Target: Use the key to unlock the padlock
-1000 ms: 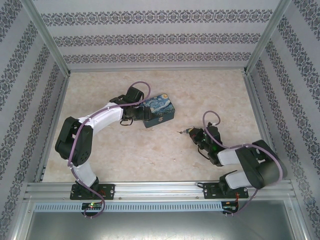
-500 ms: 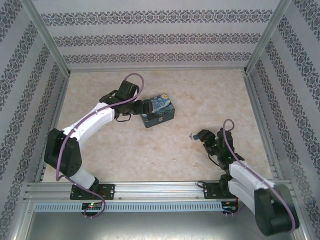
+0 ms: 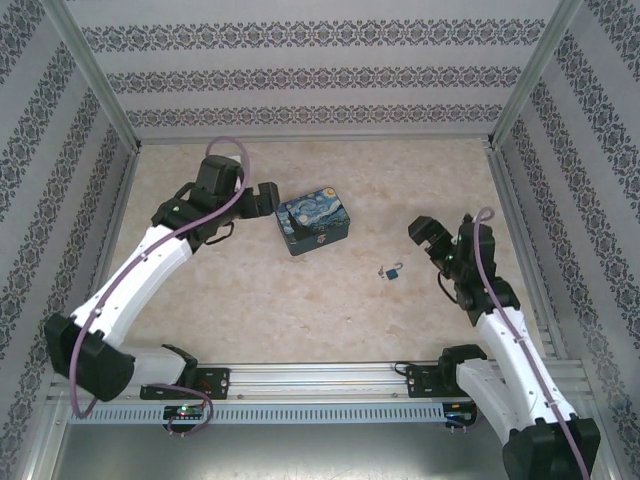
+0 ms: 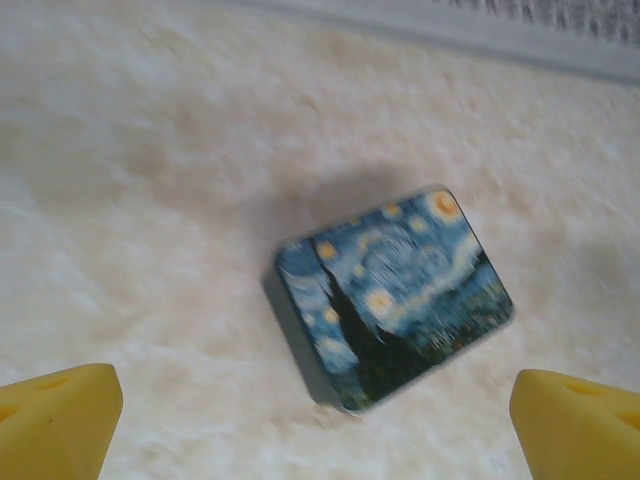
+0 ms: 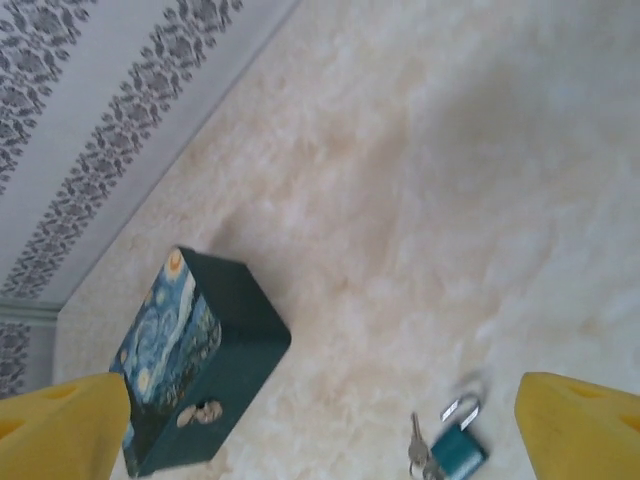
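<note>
down low in the right wrist view, the right fingers point(image 5: 60, 425) stand wide apart with nothing gripped, their yellow pads at the two lower corners. between them, closer to the pad on the right of that view, the small blue padlock point(image 5: 458, 452) lies on the pale marbled bench point(image 5: 450, 200). its thin silver shackle point(image 5: 462, 408) points away from the fingers, and whether it is latched is too blurred to tell. the key point(image 5: 417, 450) lies just beside the padlock, on the side toward the other pad, so close that they may touch. farther out past that pad sits the painted tin point(image 5: 200, 365), showing its night-sky lid and a dark green side. beyond it the bench meets the patterned wall point(image 5: 80, 120).

from above, the padlock point(image 3: 397, 272) and key point(image 3: 383, 270) rest on the bench point(image 3: 300, 310) just ahead of the right fingers point(image 3: 425, 232), apart from them.

the left fingers point(image 4: 55, 420) are also spread wide and hold nothing. the tin point(image 4: 395, 295) sits ahead of them in the gap, lid up, turned at an angle and clear of both pads. in the top view the left fingers point(image 3: 262, 197) are just beside the tin point(image 3: 315, 222), well apart from the padlock.
</note>
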### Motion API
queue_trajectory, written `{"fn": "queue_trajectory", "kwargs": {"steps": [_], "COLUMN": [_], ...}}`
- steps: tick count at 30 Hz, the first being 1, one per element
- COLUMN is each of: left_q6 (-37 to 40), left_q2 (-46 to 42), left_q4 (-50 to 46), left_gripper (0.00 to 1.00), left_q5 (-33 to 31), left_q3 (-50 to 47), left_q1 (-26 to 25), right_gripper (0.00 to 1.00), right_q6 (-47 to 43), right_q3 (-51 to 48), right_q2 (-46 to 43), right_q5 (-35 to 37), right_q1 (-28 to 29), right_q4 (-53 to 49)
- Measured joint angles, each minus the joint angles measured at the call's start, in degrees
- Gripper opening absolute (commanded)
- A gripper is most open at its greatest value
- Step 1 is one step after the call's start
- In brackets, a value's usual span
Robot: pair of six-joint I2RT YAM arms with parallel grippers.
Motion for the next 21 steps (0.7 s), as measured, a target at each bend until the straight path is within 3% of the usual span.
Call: {"fn": "queue_trajectory", "kwargs": {"steps": [9, 15, 21], "left_q6": [17.8, 23.8, 25.0], "left_q2": [-11.2, -9.9, -2.5], "left_q4": [20.8, 34.0, 48.9], "left_gripper": [1.00, 1.00, 0.99], "left_q5": [-21.4, -23.3, -20.7], "left_q3": [-20.9, -28.9, -39.9], "left_q1": [3.3, 10.0, 15.1], "right_gripper": [0.98, 0.98, 0.98], "right_q6": [-13.3, -22.3, -29.0], "right_q3": [6.1, 5.8, 0.0], "right_q2": [8.4, 12.9, 17.1], "right_q5": [17.4, 26.8, 29.7], "right_q1": [0.0, -0.3, -1.6], "right_q4": [1.2, 7.7, 18.3]}}
